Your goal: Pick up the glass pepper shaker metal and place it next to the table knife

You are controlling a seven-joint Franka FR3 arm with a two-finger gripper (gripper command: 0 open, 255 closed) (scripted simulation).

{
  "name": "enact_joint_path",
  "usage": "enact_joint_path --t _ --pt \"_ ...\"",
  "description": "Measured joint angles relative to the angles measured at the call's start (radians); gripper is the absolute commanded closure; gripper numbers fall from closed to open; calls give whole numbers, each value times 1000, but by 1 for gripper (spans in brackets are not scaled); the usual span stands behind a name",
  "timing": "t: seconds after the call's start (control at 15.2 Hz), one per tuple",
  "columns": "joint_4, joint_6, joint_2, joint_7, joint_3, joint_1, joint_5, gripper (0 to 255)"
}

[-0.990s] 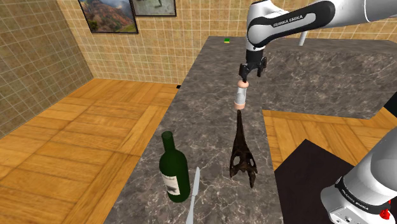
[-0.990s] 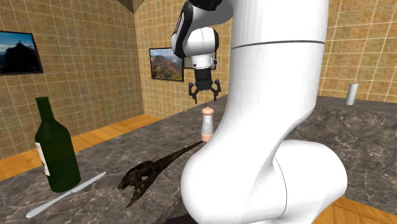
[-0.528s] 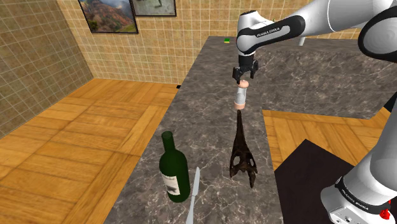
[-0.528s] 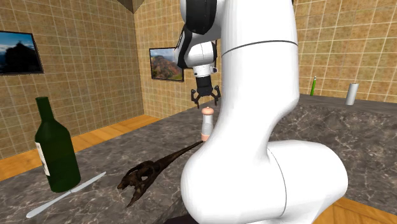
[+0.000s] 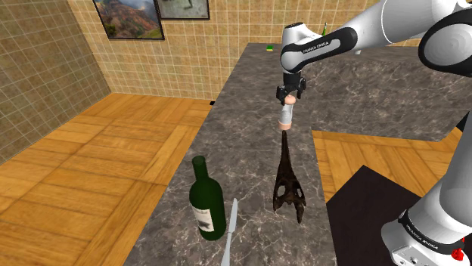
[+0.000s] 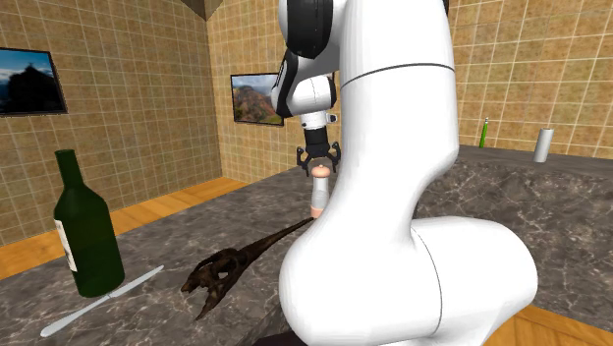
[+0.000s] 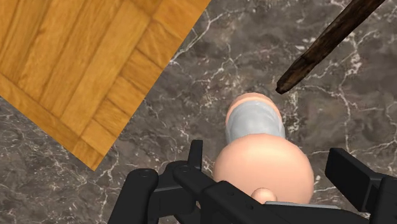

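The pepper shaker, peach-capped with a pale grey body, was seen upright on the counter, flanked untouched by spread fingers.

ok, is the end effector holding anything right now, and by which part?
Nothing is held. The end effector is open, its fingers either side of the top of the pepper shaker without touching it. The shaker stands on the counter.
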Motion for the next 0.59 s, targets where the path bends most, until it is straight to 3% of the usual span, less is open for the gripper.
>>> enact_joint_path --t 0.26,0.33,0.59 --pt "-1 2 0 0 0 0 0 0" --pt "-1 2 0 0 0 0 0 255" --pt "0 2 0 0 0 0 0 255"
